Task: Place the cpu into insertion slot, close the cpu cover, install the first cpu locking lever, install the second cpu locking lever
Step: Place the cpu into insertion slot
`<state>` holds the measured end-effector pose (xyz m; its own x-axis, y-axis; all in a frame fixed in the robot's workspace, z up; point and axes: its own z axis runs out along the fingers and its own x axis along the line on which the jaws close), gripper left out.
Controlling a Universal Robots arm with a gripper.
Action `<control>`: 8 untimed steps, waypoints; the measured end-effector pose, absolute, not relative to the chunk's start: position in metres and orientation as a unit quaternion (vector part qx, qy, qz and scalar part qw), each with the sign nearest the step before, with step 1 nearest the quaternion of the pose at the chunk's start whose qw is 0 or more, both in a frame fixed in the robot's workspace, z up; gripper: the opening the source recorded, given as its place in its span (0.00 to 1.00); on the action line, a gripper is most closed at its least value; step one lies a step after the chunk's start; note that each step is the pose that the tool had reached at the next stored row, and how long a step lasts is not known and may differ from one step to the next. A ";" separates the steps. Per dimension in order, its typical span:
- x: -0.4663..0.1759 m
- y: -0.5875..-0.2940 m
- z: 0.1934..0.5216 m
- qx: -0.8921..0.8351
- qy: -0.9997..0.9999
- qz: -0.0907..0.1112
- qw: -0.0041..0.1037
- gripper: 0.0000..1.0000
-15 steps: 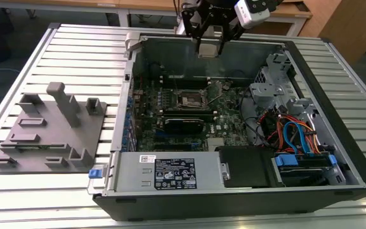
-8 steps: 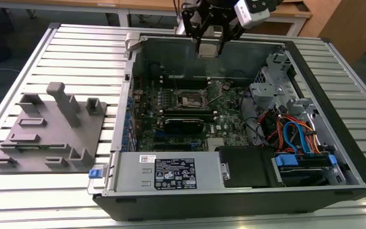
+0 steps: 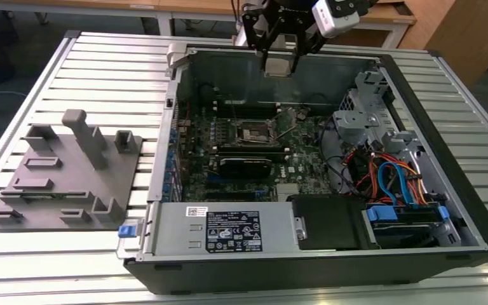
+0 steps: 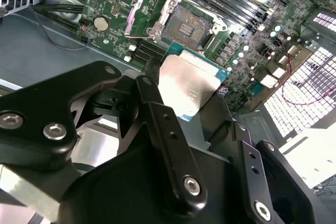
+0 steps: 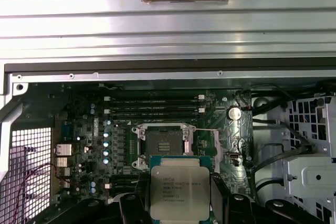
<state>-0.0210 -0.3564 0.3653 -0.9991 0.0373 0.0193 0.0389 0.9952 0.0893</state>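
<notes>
My gripper [image 3: 279, 62] hangs above the back wall of the open computer case, shut on the cpu [image 3: 279, 66]. In both wrist views the cpu [image 4: 185, 83] [image 5: 178, 190] is a flat square chip with a silvery top and green edge, clamped between two black fingers [image 4: 151, 77]. The insertion slot [image 3: 251, 132] [image 4: 187, 24] [image 5: 164, 143] lies below on the green board, its dark centre uncovered. In the second wrist view the cpu cover [image 4: 140, 15], a thin silver frame, stands swung up beside the slot. The cpu is well above the slot and apart from it.
A grey power supply box [image 3: 227, 229] fills the case's front. A metal drive cage [image 3: 370, 121] and coloured cables [image 3: 390, 178] sit at the exterior view's right. Long black slots [image 5: 157, 109] run beside the socket. A grey fixture block [image 3: 66, 175] rests on the slatted table [image 3: 100, 70].
</notes>
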 end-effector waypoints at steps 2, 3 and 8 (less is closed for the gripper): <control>-0.021 -0.356 0.365 -0.019 -0.999 -0.045 0.009 0.54; -0.021 -0.356 0.365 -0.019 -0.999 -0.045 0.009 0.54; -0.021 -0.356 0.365 -0.020 -0.999 -0.045 0.009 0.54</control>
<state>-0.0210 -0.3564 0.3653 -0.9990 0.0395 0.0193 0.0410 0.9952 0.0893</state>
